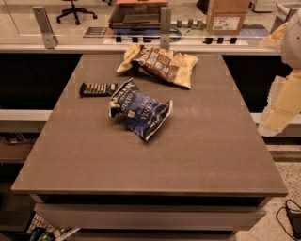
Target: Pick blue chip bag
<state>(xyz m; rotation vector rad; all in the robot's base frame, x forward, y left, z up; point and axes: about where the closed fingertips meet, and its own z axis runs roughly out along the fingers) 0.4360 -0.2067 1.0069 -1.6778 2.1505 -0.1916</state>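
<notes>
The blue chip bag [139,108] lies crumpled on the brown table [155,160], a little left of the middle, with white lettering facing up. The yellow-and-brown chip bag [160,64] lies behind it near the table's far edge. A small dark candy bar [98,88] lies flat to the left of the blue bag. My gripper [273,123] hangs at the right edge of the view, a pale shape past the table's right side, far from the blue bag and apart from everything on the table.
A glass partition with metal posts [165,26] runs along the table's far edge. A cardboard box [227,16] and an office chair [75,12] stand beyond it. Cables [289,219] lie on the floor at lower right.
</notes>
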